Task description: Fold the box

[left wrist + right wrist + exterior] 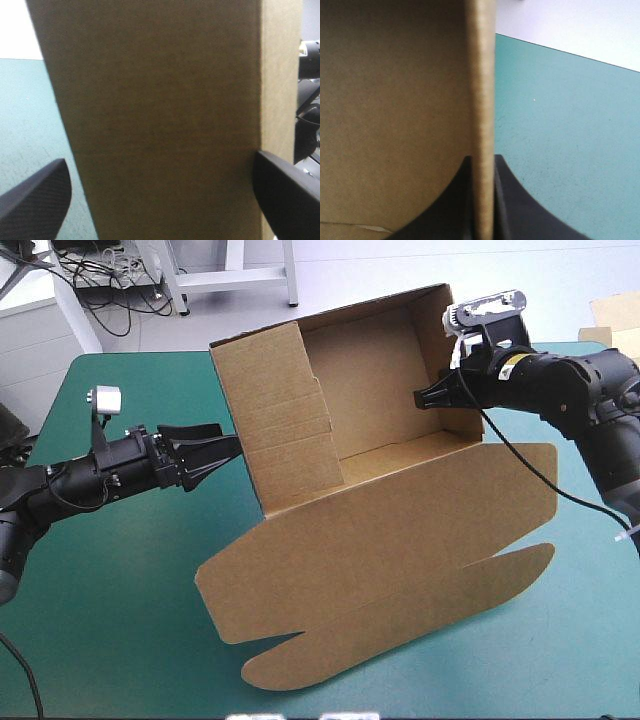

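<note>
The brown box (370, 490) stands mid-table with its walls raised, its open side toward the near edge and its lid flap (400, 580) sloping down at the front. My right gripper (432, 396) is shut on the box's right wall. In the right wrist view the wall's edge (482, 100) runs straight between the gripper's (482, 161) nearly closed black fingers. My left gripper (218, 448) is open, level with the box's left wall. The left wrist view has that wall (165, 100) filling the space ahead of the gripper (161, 162), between its spread fingers.
More brown board (615, 318) lies at the table's far right corner. Bare teal-green cover (110, 620) stretches along the near left. The lid's rounded tabs (300, 660) reach close to the near edge.
</note>
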